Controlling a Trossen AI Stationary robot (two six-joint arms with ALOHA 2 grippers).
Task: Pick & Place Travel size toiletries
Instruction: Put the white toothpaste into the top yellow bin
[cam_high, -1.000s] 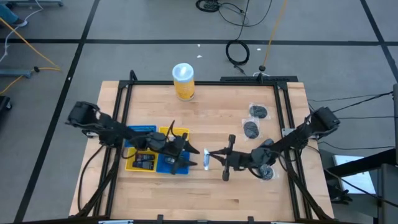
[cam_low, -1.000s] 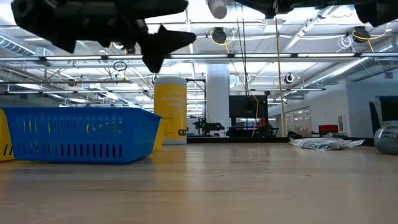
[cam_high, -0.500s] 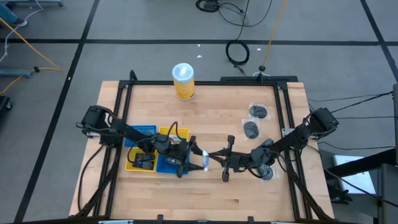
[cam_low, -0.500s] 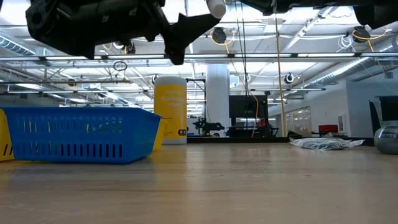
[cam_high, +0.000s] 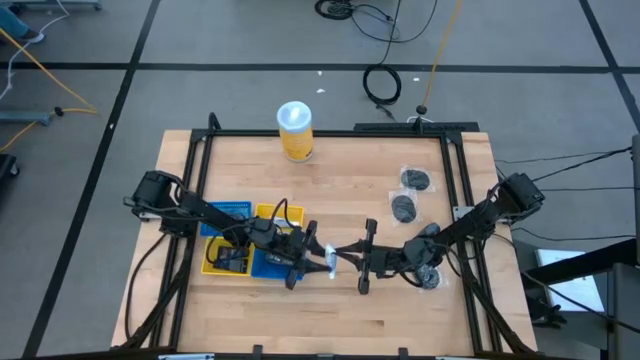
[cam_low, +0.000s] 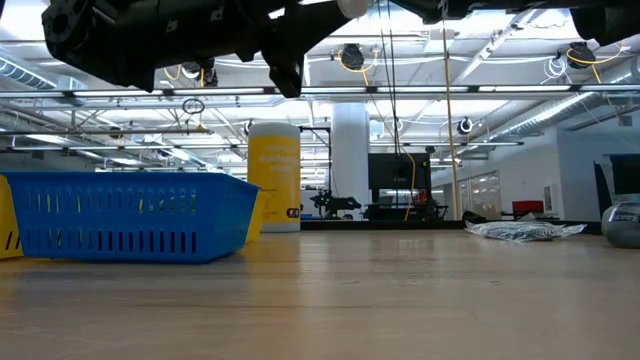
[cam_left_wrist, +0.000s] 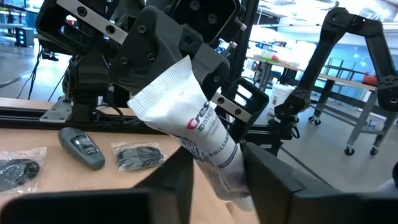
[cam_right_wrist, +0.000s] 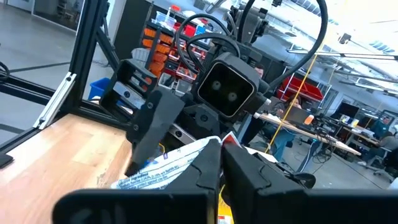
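A white toothpaste tube (cam_high: 330, 259) hangs in the air between my two grippers, just right of the blue tray (cam_high: 272, 262). My right gripper (cam_high: 343, 252) is shut on the tube's flat end. My left gripper (cam_left_wrist: 217, 177) is open, with one finger on each side of the tube's lower part (cam_left_wrist: 219, 163). Other toiletries lie flat on the table's right part: dark round packets (cam_high: 415, 180), (cam_high: 403, 208) and one more (cam_high: 430, 278) below the right arm. The left wrist view shows a grey oblong piece (cam_left_wrist: 81, 147) and a dark wrapped packet (cam_left_wrist: 139, 155) there. My right gripper pinches the tube's flat crimped end (cam_left_wrist: 163, 93) between its two fingers (cam_right_wrist: 245, 168), coming level from the table's right. The tube is lifted clear of the table and slants toward the left gripper. My left gripper's fingers (cam_left_wrist: 177, 180) flank the tube closely; I cannot tell whether they touch it.
A yellow tray (cam_high: 222, 258) and the blue tray sit side by side at the table's left middle, under my left arm. A tall yellow canister with a white lid (cam_high: 295, 130) stands at the far edge. A black frame (cam_high: 330, 132) borders the table.
My left gripper has moved toward the table's right and slightly nearer, closing in on the tube until its fingers stand around the tube's lower part. My right gripper has kept the tube still in the air.
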